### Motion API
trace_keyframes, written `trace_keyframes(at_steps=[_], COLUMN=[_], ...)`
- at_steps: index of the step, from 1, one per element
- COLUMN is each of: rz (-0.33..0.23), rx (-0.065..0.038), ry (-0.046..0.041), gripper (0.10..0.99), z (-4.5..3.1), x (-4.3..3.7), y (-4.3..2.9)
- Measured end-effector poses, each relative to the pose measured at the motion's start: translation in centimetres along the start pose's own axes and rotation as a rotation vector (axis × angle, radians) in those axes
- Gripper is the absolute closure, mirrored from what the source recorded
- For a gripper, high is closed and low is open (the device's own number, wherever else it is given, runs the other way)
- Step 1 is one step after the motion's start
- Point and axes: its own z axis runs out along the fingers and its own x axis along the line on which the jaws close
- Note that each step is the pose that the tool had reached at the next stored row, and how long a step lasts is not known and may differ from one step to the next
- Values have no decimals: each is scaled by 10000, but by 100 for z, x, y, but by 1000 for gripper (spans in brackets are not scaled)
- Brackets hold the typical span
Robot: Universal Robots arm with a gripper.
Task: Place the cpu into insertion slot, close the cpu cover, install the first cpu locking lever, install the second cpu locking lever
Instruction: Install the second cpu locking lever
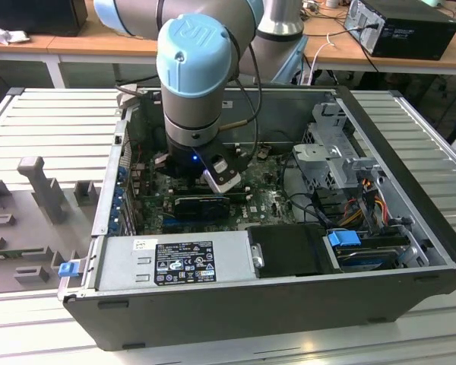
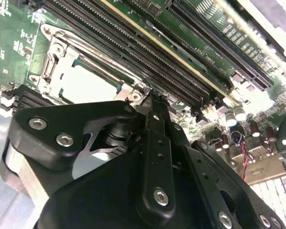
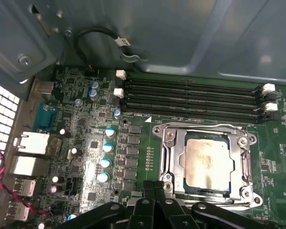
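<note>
The chip (image 3: 206, 162) already sits in its socket (image 3: 174, 164) under the closed cover (image 3: 242, 164) (levers look latched), while the gripper (image 2: 155, 102), fingers pressed together and empty, hovers just beside the socket's edge.

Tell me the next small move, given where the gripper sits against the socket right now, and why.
Probably a short, slow press along the edge of the cpu cover nearest the gripper. In both wrist views the cpu already lies in the insertion slot with the cover down over it, and the shut fingertips sit at the frame's edge, so the locking hardware looks like the current work.
</note>
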Motion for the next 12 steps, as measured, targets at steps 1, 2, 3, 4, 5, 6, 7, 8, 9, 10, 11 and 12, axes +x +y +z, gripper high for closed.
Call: trace_keyframes(at_steps=[1,2,3,4,5,6,7,8,9,10,11,12], rz=[1,1,-1,-1,0,0,0,0,0,0,-1,0], rx=[0,1,1,1,1,1,1,1,0,1,1,0], ry=[0,0,1,1,1,0,0,1,0,1,0,0], gripper=[980,980,980,980,980,980,980,980,980,980,980,980], z=[-16,-32,-41,-48,-76,-94,-114,-126,-136,-154,-181,-190], x=[3,5,5,6,7,7,9,10,10,10,9,9], y=[5,10,13,16,25,31,37,41,44,50,59,62])
